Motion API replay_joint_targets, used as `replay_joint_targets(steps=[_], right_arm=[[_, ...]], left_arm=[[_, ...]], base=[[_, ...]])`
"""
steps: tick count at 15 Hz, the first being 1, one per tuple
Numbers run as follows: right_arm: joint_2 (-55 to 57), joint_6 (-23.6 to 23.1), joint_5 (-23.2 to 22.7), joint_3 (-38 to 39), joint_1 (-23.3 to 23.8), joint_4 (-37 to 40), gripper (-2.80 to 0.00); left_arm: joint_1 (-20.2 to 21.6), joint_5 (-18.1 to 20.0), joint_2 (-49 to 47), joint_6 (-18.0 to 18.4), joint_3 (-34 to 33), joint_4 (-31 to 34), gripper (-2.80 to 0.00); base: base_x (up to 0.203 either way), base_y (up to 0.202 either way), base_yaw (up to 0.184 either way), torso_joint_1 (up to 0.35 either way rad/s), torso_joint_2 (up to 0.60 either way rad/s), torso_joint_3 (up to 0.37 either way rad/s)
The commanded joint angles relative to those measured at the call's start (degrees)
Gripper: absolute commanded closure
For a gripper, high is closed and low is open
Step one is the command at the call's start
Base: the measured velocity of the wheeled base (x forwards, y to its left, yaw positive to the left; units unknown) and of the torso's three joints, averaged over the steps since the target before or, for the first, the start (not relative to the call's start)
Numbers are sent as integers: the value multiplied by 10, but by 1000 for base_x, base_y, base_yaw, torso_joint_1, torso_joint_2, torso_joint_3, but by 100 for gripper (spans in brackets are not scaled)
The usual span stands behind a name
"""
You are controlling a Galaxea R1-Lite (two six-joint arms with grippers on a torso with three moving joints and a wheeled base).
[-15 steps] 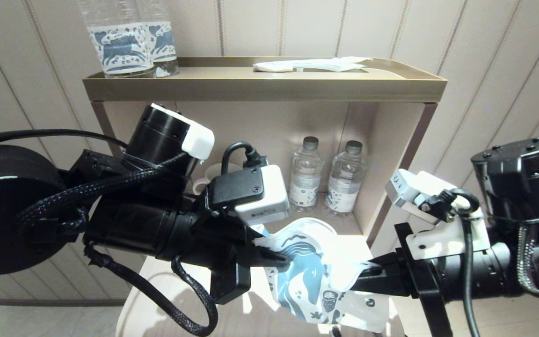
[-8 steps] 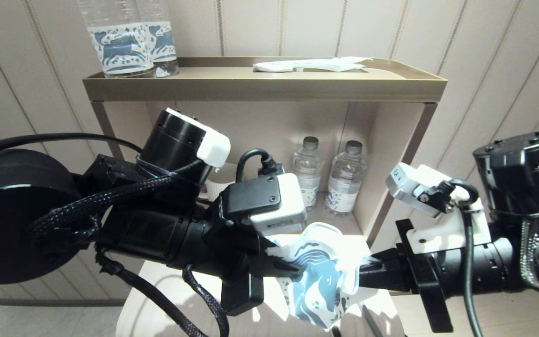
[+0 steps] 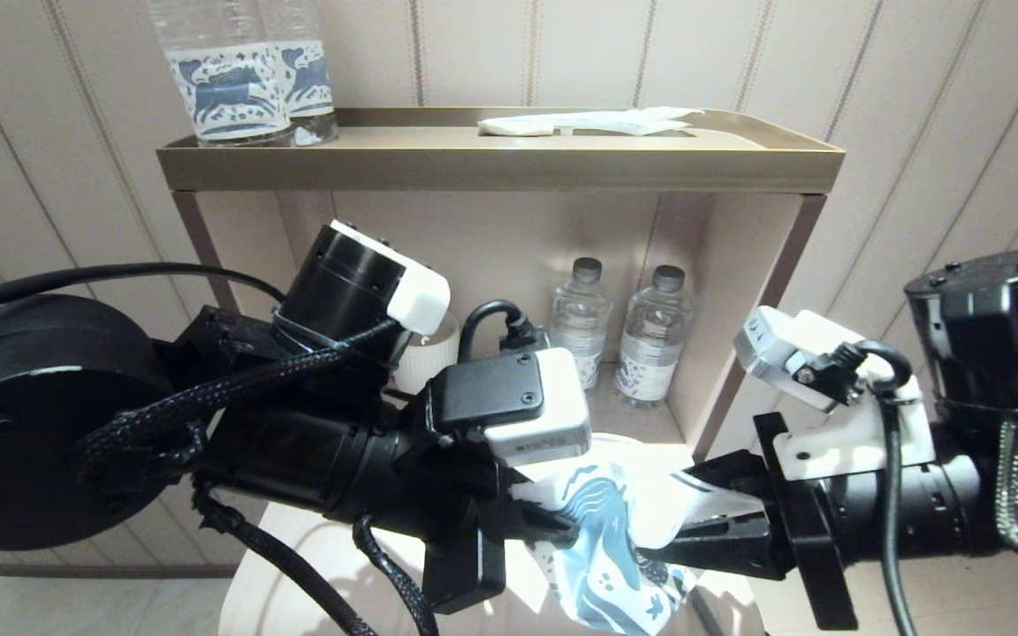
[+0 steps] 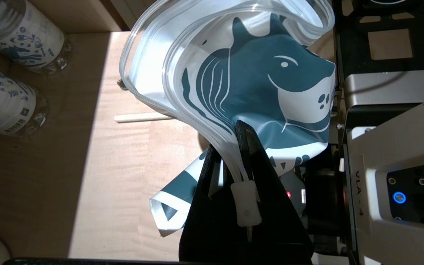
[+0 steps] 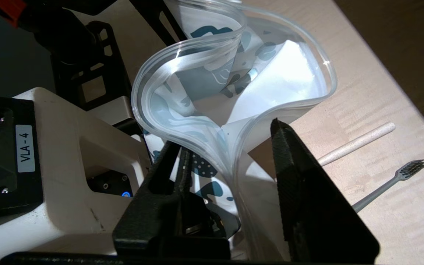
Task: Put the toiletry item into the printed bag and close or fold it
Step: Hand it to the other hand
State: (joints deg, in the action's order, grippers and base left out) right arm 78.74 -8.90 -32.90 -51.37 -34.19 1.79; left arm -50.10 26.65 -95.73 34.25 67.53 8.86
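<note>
Two grippers: both meet at the printed bag (image 3: 615, 539), low in the centre of the head view, above the pale wooden tabletop (image 4: 123, 154).
Left gripper (image 4: 239, 147): jaws clenched on the bag's zip rim, with the white slider tab just behind the pinch.
Right gripper (image 5: 230, 147): jaws released and spread wide; the bag's rim runs through the gap between them, close to one finger, and I cannot tell whether it touches.
Printed bag: held up off the tabletop, mouth gaping in a wavy loop, the dark blue horse facing the left wrist camera, a lower corner curled.
Toiletry item (image 5: 385, 184): thin grey toothbrush lying flat on the tabletop at the right of the right wrist view, bristled head toward the frame edge, outside the bag.
Pale stick (image 5: 355, 143): lying on the tabletop just beside the toothbrush, roughly parallel, partly hidden behind the bag.
Small bottles (image 3: 615, 336): two, upright in the shelf niche at centre of the head view.
Shelf top (image 3: 491, 155): carries two horse-label bottles (image 3: 244, 79) at upper left and a white wrapped packet (image 3: 588, 122) toward the right.
</note>
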Motion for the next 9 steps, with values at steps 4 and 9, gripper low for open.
replay_joint_targets(steps=[4,9], right_arm=[[-37,-2,-2,18,5,13,-280],[-75,-1,-1,39,10,18,-280]], left_arm=[[7,-4,33,1,-28,1,0],[35,3,63,-2,-54,0,0]], base=[[0,0,0,0,0,0],[0,0,0,0,0,0]])
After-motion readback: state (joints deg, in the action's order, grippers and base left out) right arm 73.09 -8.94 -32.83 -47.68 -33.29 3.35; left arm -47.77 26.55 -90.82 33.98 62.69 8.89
